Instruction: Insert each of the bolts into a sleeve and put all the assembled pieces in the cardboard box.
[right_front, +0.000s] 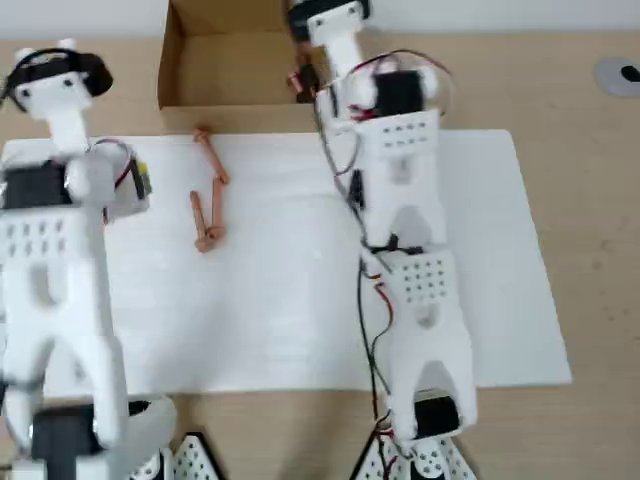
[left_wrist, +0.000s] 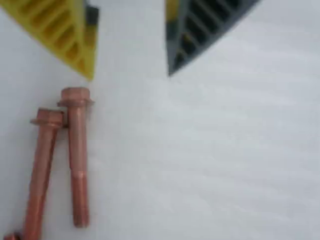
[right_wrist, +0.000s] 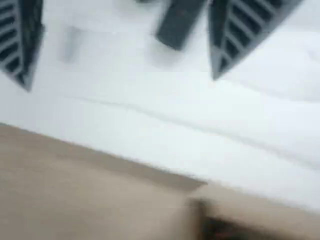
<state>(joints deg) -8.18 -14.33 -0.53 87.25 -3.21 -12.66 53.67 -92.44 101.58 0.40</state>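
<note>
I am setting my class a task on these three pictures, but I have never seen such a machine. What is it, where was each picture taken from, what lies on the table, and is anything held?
These are two small white robot arms, side by side at a wooden table. The high view looks down from a fixed camera; the other two pictures come from a camera on each arm's wrist, looking past that arm's own hand. On a white sheet lie copper-coloured bolts, close to the left hand, which is open and holds nothing. The right hand, by the cardboard box, is open too and grips nothing.
</note>
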